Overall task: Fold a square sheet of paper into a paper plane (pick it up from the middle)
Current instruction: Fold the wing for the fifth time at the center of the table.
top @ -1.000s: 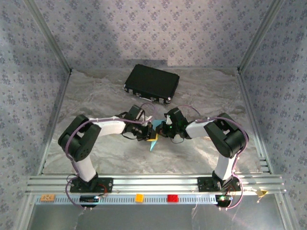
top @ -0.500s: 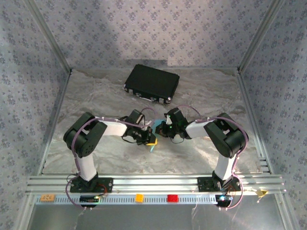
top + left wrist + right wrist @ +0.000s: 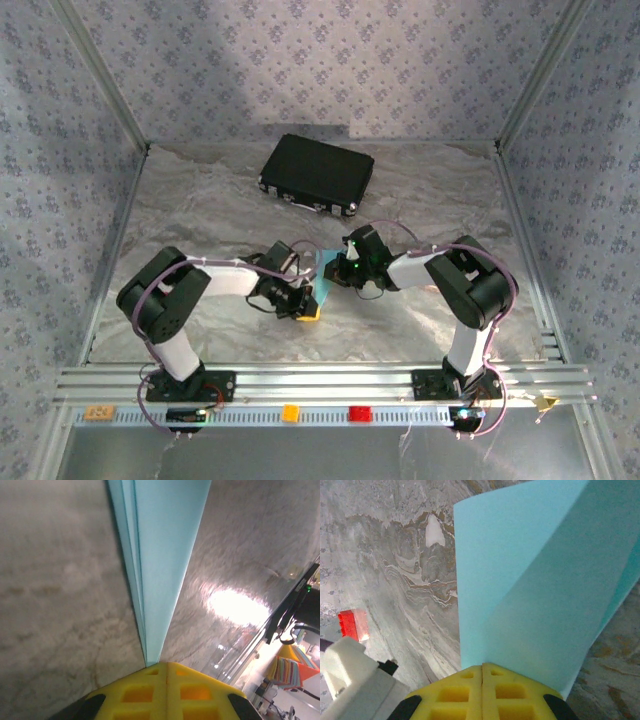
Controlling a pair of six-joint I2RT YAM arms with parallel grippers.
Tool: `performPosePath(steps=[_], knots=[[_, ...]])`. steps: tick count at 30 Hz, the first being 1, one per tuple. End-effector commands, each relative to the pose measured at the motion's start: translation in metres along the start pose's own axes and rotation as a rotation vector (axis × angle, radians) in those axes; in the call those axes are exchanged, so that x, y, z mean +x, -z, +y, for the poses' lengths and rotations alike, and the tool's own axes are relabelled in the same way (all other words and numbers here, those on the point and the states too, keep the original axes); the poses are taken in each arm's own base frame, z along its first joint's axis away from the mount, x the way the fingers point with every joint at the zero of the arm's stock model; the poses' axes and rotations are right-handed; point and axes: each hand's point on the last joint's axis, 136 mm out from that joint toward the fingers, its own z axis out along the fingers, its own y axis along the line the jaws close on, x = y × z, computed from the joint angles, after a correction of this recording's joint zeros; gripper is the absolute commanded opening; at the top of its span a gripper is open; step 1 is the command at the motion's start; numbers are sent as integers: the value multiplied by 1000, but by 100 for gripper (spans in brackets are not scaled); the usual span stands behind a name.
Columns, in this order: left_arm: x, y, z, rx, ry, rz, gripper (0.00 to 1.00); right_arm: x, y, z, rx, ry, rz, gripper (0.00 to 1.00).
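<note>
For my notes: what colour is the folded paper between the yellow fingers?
The paper is light blue, clearest in the right wrist view.

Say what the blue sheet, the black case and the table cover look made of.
Blue sheet: thin matte paper; it holds a sharp crease.
Black case: probably hard plastic, matte lid, shiny metal-looking edge trim.
Table cover: likely crinkled foil or film, silvery with glare.

From mid-table, the black rectangular hard case (image 3: 316,175) blocks 12 o'clock; the grey marbled tabletop (image 3: 200,210) lies open at 10 and 2 o'clock
</note>
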Motion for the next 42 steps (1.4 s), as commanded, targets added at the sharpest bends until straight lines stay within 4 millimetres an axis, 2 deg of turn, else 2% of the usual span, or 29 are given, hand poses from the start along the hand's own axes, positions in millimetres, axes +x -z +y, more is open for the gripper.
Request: performPosePath(steps=[1, 7, 10, 14, 20, 28, 34, 38, 42], knots=[[25, 4, 9, -53, 25, 48, 0, 28, -6, -68, 233, -89, 36, 7], [5, 45, -25, -9, -92, -137, 0, 29, -8, -58, 196, -118, 25, 7], [-8, 60, -29, 3, -96, -209, 0, 29, -7, -48, 167, -129, 9, 7], [-26, 64, -29, 26, -69, -246, 0, 27, -5, -35, 149, -139, -19, 7], [-51, 54, -39, 71, -72, -244, 0, 34, -4, -26, 154, -155, -43, 7], [-68, 32, -28, 64, -52, -217, 0, 36, -4, -23, 145, -162, -55, 7], [-71, 17, -4, -4, -16, -192, 0, 34, -4, -20, 129, -159, -56, 8], [-59, 10, 18, -78, 23, -147, 0, 28, 2, -13, 107, -138, -68, 8], [-42, 2, 40, -127, 48, -90, 0, 12, 15, -9, 99, -103, -89, 10]])
